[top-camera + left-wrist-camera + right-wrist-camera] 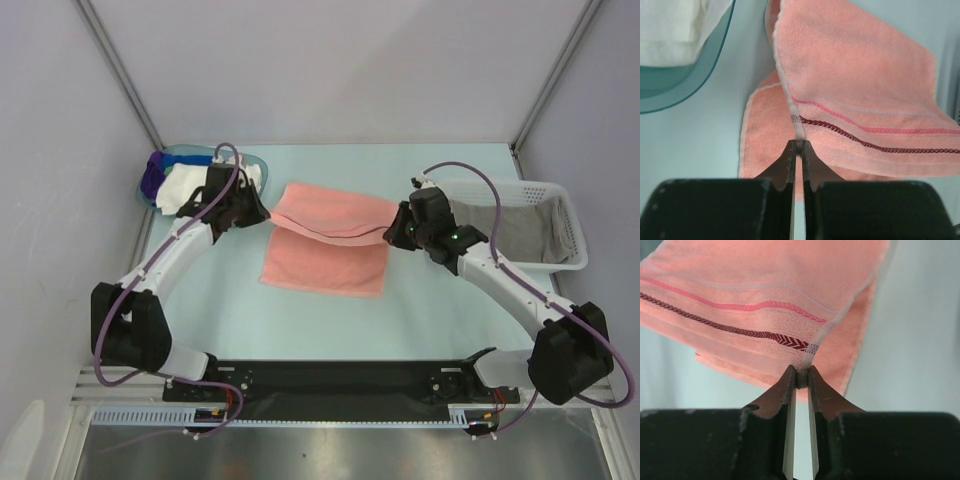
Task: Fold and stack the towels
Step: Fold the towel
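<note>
Pink towel: mid-table, near half flat on the table, far edge raised and stretched between both arms.
Left gripper: pinching the towel's left hem.
Right gripper: pinching the right hem.
Tub: far left, white towel and purple towel inside.
Basket: far right, grey towel inside.

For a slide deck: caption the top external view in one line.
Left gripper and right gripper pinch a salmon towel by two corners, mid-fold, between blue tub and white basket.
</note>
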